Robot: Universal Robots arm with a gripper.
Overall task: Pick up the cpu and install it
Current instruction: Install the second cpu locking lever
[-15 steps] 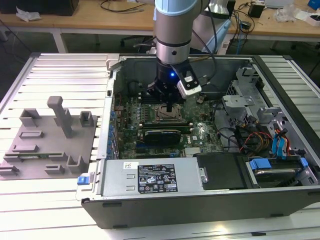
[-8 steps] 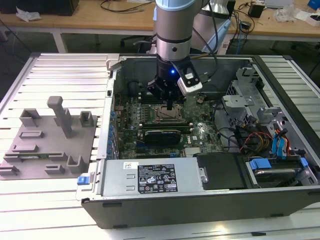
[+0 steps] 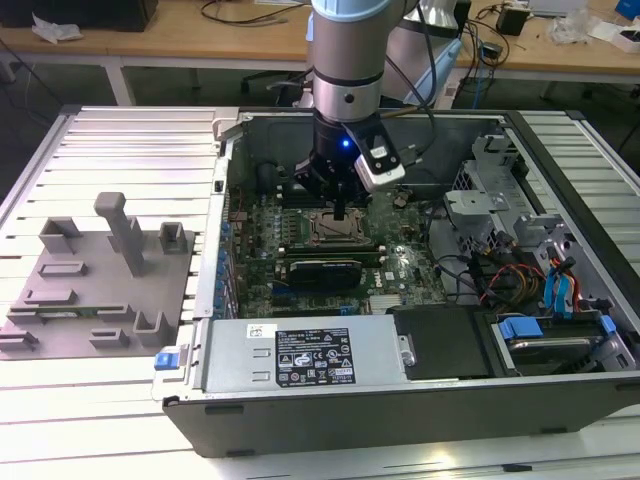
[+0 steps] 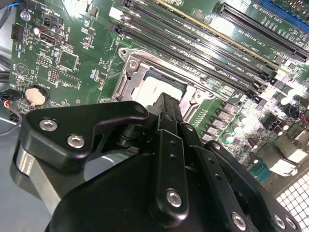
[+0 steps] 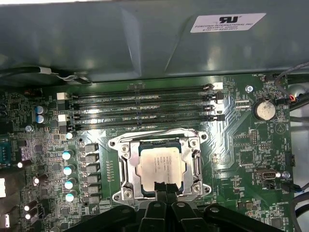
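Cpu lying flat inside socket frame on motherboard, apparently seated. Claw pressed together just above its edge, pinching nothing; socket frame not yet latched.

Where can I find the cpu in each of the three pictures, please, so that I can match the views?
Exterior view: the cpu lies in the socket on the motherboard, below the gripper.
First wrist view: the silver square inside the socket frame, at the gripper.
Second wrist view: a pale patch behind the gripper.
Shared landmark: the socket frame.
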